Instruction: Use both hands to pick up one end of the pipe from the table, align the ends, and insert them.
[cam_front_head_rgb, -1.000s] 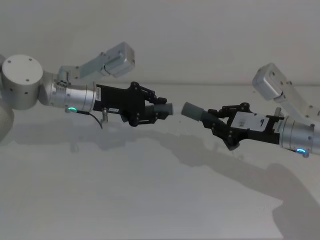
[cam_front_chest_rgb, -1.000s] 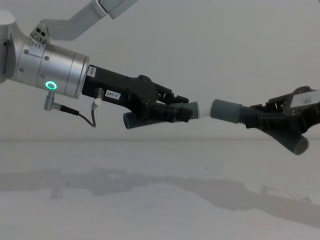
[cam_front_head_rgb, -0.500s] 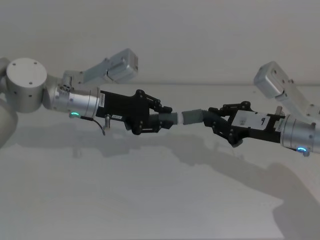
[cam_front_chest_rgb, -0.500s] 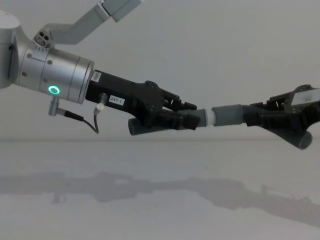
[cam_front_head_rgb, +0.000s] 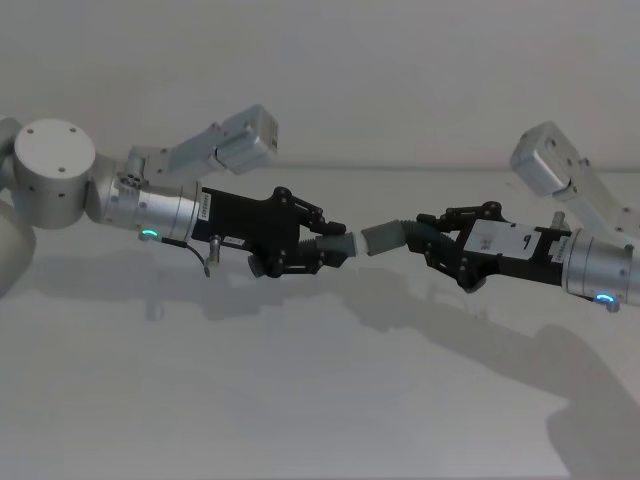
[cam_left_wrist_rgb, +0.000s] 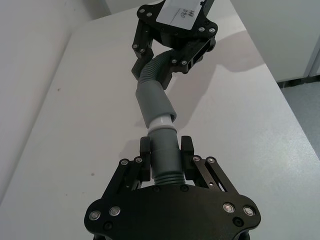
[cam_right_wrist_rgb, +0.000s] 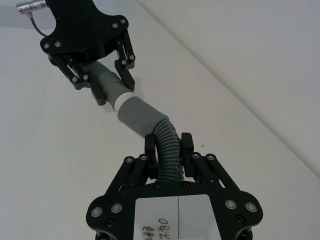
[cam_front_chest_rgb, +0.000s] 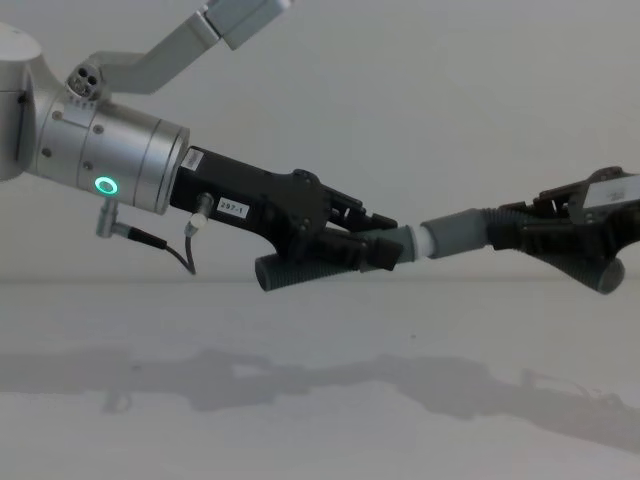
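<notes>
While your left gripper (cam_front_head_rgb: 322, 250) clamps one hose piece (cam_front_chest_rgb: 320, 262) and your right gripper (cam_front_head_rgb: 440, 240) clamps the other (cam_right_wrist_rgb: 167, 150) above the table (cam_front_head_rgb: 300, 400), white tip (cam_left_wrist_rgb: 162, 122) meeting cuff (cam_left_wrist_rgb: 154, 102), grip near the stiff cuffs, since those light ribbed lengths probably flex.
</notes>
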